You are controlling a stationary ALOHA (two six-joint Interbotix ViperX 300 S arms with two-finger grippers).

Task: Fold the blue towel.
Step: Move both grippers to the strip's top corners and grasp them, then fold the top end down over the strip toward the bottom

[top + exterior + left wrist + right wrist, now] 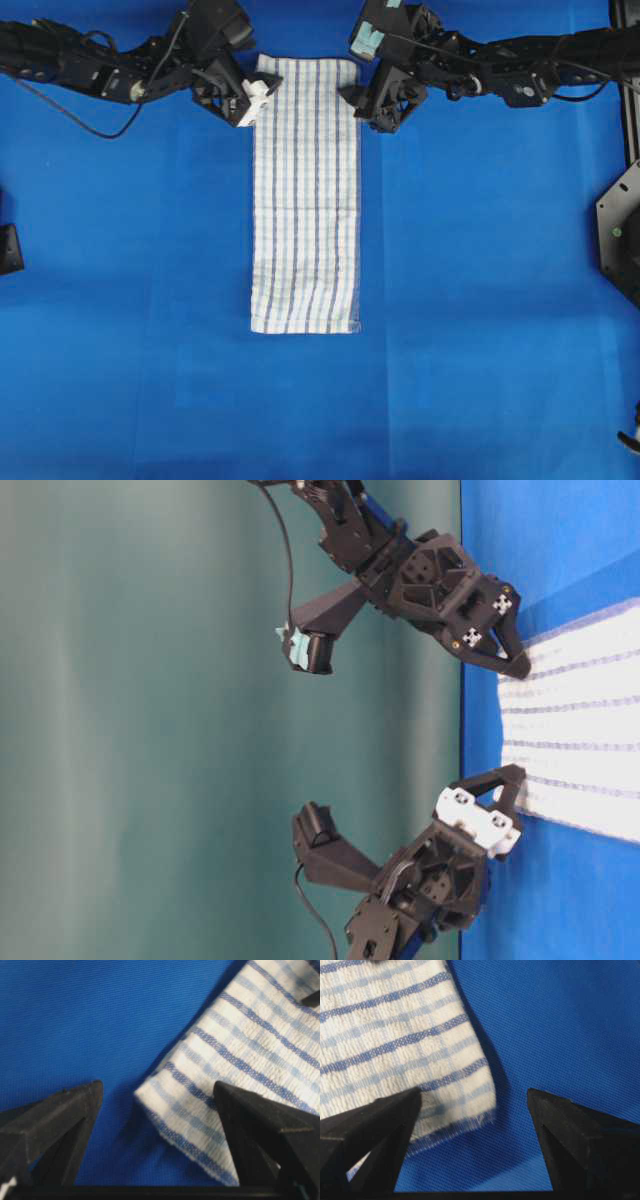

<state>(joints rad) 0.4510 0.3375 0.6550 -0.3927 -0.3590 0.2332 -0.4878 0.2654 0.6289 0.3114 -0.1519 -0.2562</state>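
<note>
Overhead view shows the long white cloth towel with thin blue stripes [305, 195] lying flat, stopping just short of the surface's [480, 300] top edge. Left claw [252, 103] and right claw [362, 103] gape wide at its top corners, holding nothing. A claw might miss its corner. Lots of room below.

A plain blue cloth [480, 330] covers the counter [120, 400] from edge to edge in the overhead view, with faint fold creases across it and soft shadows under what hangs above. The light is even and bright. In the table-level view, which is turned on its side, a flat dull-green wall [140, 720] stands behind the counter's far edge. At the right edge of the overhead view sits a black bracket [620, 235], and a smaller dark fitting [8, 248] at the left edge.
</note>
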